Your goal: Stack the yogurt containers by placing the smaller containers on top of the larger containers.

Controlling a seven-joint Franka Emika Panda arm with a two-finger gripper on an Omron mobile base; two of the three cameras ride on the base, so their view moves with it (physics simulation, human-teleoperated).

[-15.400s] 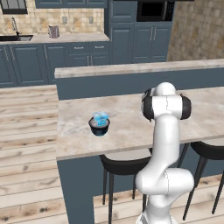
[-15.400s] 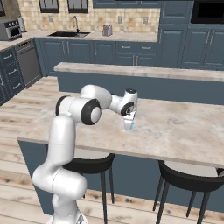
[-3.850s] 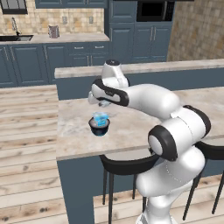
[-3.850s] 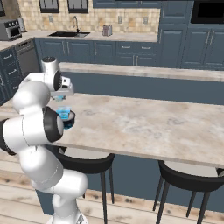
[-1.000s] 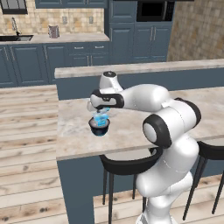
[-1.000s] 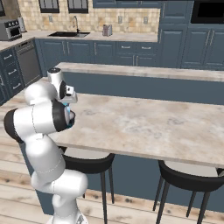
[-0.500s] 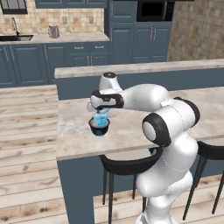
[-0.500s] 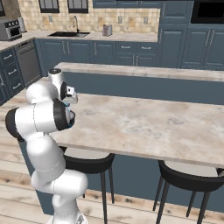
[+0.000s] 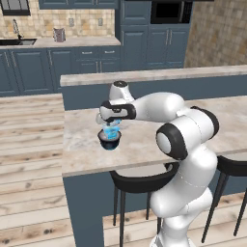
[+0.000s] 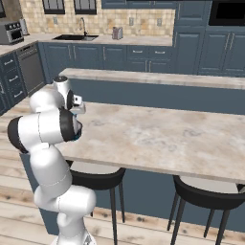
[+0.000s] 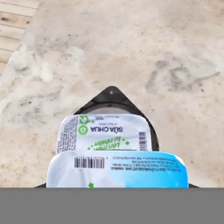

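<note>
Little has shifted over the last second: a light-blue cup [image 9: 112, 129] is held in partly closed jaws just above the dark tub [image 9: 109, 140] on the counter [image 9: 144, 140]. Thin, light walls are judged crushable; its sides should be gripped gently.

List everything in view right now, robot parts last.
tub: one, dark, on the island counter near its left end.
cups: two, light blue with white printed lids, stacked over the tub; hand view shows both lids.
stools: black seats, tucked under the counter's near edge.
cabinets: dark blue, along the back wall.
sink: one, in the back counter under the tap.
gripper: one, white, closed on the upper cup, over the tub.
</note>
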